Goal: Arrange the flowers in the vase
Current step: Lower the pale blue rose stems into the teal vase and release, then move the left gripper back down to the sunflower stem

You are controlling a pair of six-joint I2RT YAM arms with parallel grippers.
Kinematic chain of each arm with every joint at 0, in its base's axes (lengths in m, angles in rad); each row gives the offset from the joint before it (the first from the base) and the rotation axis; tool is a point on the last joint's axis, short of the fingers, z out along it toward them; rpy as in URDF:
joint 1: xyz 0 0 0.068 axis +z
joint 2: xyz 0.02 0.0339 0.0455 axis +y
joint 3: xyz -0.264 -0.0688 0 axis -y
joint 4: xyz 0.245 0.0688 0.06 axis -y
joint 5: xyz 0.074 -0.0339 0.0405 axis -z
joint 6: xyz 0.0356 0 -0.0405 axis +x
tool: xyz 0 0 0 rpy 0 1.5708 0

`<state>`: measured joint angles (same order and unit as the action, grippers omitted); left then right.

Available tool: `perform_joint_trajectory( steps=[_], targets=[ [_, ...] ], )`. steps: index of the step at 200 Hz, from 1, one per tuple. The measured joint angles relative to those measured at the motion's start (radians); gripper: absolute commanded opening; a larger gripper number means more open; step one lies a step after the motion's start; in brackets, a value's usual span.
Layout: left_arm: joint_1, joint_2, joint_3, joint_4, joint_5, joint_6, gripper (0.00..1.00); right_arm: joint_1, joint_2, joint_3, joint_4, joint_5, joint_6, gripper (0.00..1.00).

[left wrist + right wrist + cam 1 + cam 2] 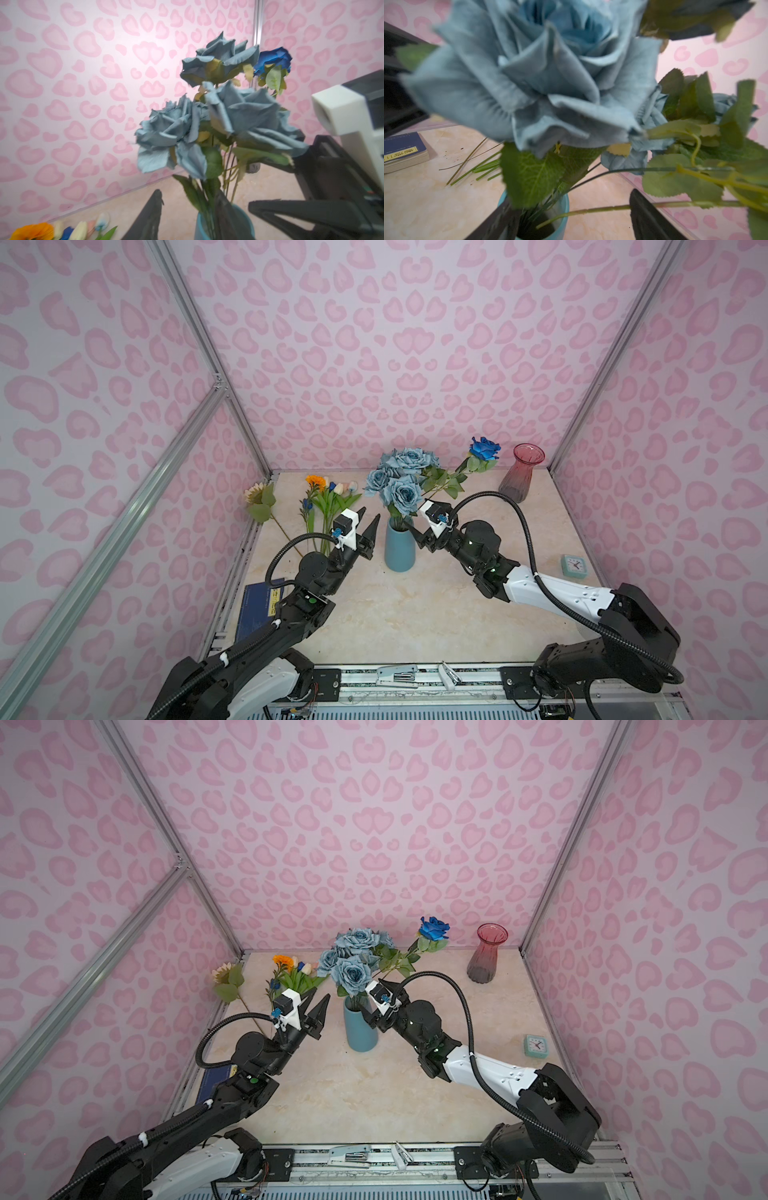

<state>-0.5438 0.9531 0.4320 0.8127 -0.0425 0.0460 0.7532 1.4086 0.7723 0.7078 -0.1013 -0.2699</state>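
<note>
The pale marble-look table (415,614) carries a blue vase (400,549) at its middle, which holds the dusty-blue rose bunch (401,479). The right gripper (571,216) straddles the vase's mouth with its jaws spread wide and clamps nothing. The left gripper (369,517) hangs just left of the bunch, jaws parted and empty. A red glass vase (521,472) stands at the back right. The bright blue rose (484,448) leans out to the right, its stem end inside the blue vase's mouth. At the back left lie the cream sunflower (254,492), tulips (345,487) and orange marigold (315,481). A small teal clock (574,565) sits near the right edge.
</note>
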Motion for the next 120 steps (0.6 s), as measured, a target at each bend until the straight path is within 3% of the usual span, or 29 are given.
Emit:
perform_joint_trajectory(
  steps=[24, 55, 69, 120],
  targets=[
    [0.077, -0.074, 0.013, -0.145, -0.034, -0.002, 0.45, 0.011, -0.034, -0.037, 0.011, -0.002, 0.0, 0.83],
    [0.225, -0.061, 0.111, -0.328, -0.044, -0.081, 0.49, 0.022, -0.071, -0.082, 0.011, -0.003, 0.009, 0.84],
    [0.288, -0.023, 0.198, -0.433, -0.068, -0.116, 0.57, 0.026, -0.09, -0.097, 0.016, -0.003, 0.016, 0.84],
    [0.501, 0.249, 0.602, -0.834, -0.171, -0.24, 0.54, 0.037, -0.163, -0.188, 0.078, 0.049, 0.038, 0.84]
  ],
)
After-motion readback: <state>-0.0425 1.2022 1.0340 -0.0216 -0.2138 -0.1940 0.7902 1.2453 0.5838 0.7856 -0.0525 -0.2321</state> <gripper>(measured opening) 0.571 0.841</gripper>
